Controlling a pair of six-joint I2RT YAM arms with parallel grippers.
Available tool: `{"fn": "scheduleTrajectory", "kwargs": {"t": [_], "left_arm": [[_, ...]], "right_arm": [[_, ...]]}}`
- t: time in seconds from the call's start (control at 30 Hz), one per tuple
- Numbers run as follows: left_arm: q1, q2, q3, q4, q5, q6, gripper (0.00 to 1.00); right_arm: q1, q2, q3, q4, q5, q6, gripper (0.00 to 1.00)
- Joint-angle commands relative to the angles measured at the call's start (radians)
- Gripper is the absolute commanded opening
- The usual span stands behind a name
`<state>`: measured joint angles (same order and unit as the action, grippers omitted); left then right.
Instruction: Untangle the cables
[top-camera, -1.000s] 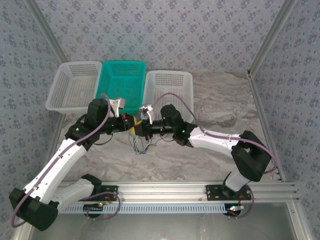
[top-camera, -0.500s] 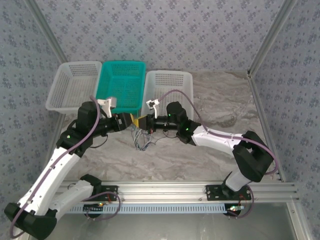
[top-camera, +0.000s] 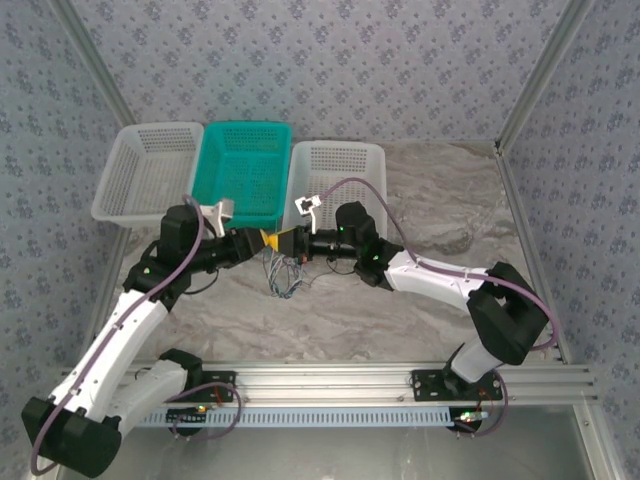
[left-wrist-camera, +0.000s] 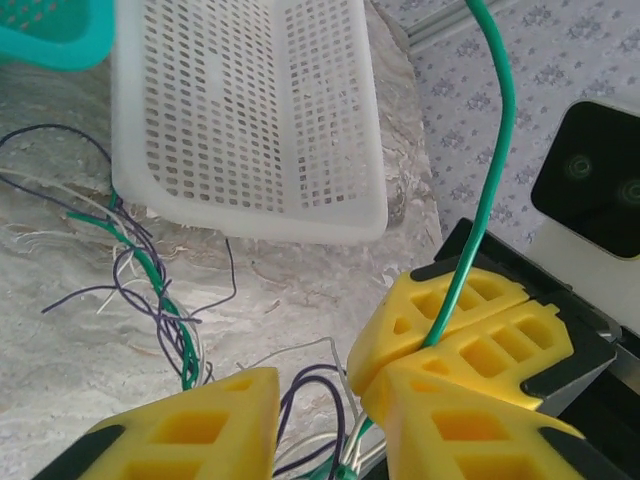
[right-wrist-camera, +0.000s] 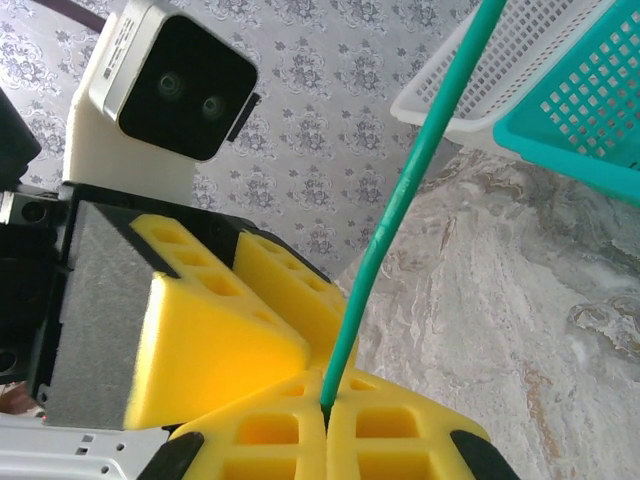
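The cables (top-camera: 283, 277), judged thin, light and floppy, are piled near the middle of the tabletop (top-camera: 440, 200); a green cable (right-wrist-camera: 400, 200) is pinched in the right gripper (right-wrist-camera: 325, 410), the left gripper (left-wrist-camera: 320, 400) is spread apart around others, and one cable is best taken at a free end.

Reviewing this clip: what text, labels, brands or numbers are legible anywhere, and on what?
None readable. The white baskets and teal basket carry no lettering; the print on the wrist camera's side and the small wired module at the left arm's base are too small to read.
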<state>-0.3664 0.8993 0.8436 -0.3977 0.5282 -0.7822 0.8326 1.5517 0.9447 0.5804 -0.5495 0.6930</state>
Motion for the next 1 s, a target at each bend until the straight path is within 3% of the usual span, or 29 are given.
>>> {"fn": "scheduleTrajectory", "kwargs": {"t": [0.0, 0.37, 0.67, 0.73, 0.83, 0.97], "left_arm": [[0.004, 0.009, -0.009, 0.052, 0.04, -0.005, 0.27], [0.005, 0.012, -0.044, -0.026, 0.038, 0.024, 0.25], [0.004, 0.015, -0.065, 0.011, 0.054, 0.017, 0.23], [0.004, 0.015, -0.066, 0.01, 0.056, 0.019, 0.19], [0.004, 0.007, -0.068, -0.009, 0.038, 0.026, 0.02], [0.014, -0.036, -0.064, -0.06, -0.06, 0.038, 0.0]], "right_arm": [[0.001, -0.026, -0.001, 0.033, -0.007, 0.018, 0.0], [-0.009, -0.022, -0.005, 0.045, 0.003, 0.033, 0.0], [-0.011, -0.023, -0.016, 0.056, 0.009, 0.048, 0.0], [-0.012, -0.023, -0.014, 0.056, 0.014, 0.051, 0.0], [-0.014, -0.025, -0.017, 0.055, 0.019, 0.054, 0.0], [-0.041, -0.046, -0.043, 0.058, 0.04, 0.064, 0.0]]}}
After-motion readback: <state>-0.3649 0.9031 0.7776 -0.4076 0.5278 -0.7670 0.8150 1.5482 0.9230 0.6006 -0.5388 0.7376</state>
